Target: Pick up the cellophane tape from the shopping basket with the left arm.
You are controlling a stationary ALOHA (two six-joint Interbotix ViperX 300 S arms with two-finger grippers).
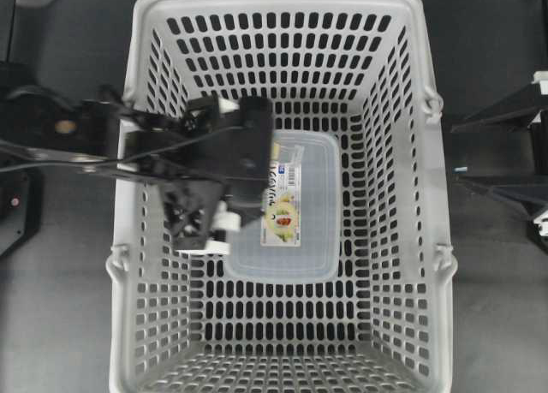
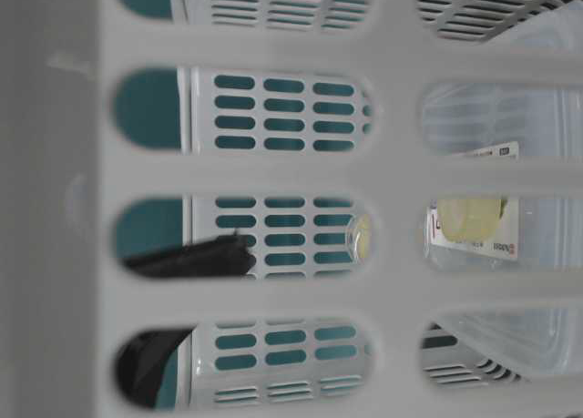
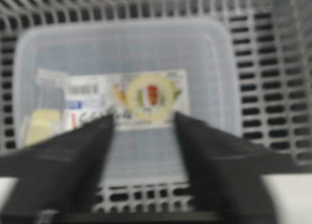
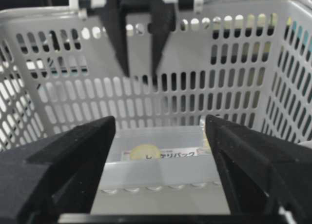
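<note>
Cellophane tape waits on the container lid, my fingers parted above it

Cellophane tape (image 3: 41, 126) lies on top of the clear plastic container (image 3: 122, 53), at one end of its printed label (image 3: 131, 97); from my wrist it shows pale yellow, off to the left of my fingers, not between them. The container rests flat on the floor of the shopping basket (image 1: 402, 264), so I must reach down past the slotted walls. My left gripper (image 3: 144, 119) hangs open with nothing in it, aimed at the label's middle; I judge I need to shift sideways before closing. The right gripper (image 4: 161, 131) waits outside the basket, spread wide and holding nothing.
</note>
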